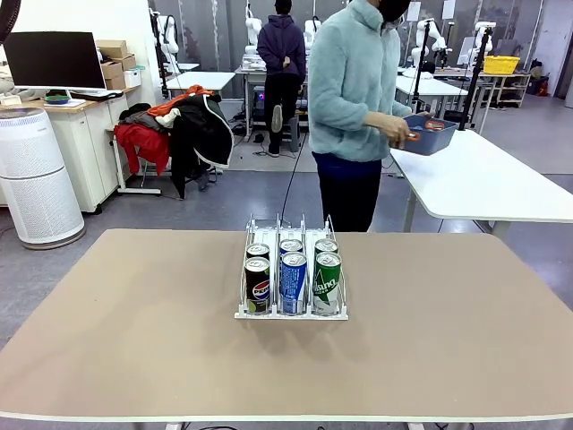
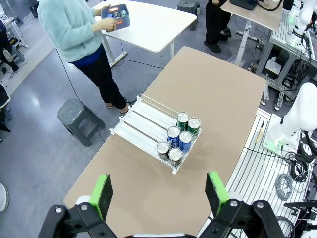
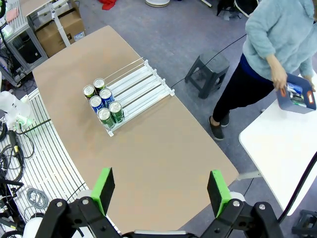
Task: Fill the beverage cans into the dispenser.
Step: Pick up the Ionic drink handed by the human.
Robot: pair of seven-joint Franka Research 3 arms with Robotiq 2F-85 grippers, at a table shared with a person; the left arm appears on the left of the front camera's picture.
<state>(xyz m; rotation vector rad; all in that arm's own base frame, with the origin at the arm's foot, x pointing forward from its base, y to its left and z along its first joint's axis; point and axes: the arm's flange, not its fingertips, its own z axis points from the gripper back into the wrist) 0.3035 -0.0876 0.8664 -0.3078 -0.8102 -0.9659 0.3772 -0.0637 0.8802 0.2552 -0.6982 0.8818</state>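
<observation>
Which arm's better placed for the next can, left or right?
Likely right: left fingers and right fingers both open, dispenser centred, but the person holds the blue bin on the robot's right.

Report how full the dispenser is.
Partly full. Six cans stand upright, two per lane, at the robot-side end of the dispenser; the far part of each lane is bare.

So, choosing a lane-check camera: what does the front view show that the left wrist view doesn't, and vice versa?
Front view: face-on labels of the Pepsi can, blue can, green can. Left wrist view: the left gripper, jaws open, and a grey stool. Both: six cans in the dispenser, two per lane; a person with a blue bin.
</observation>
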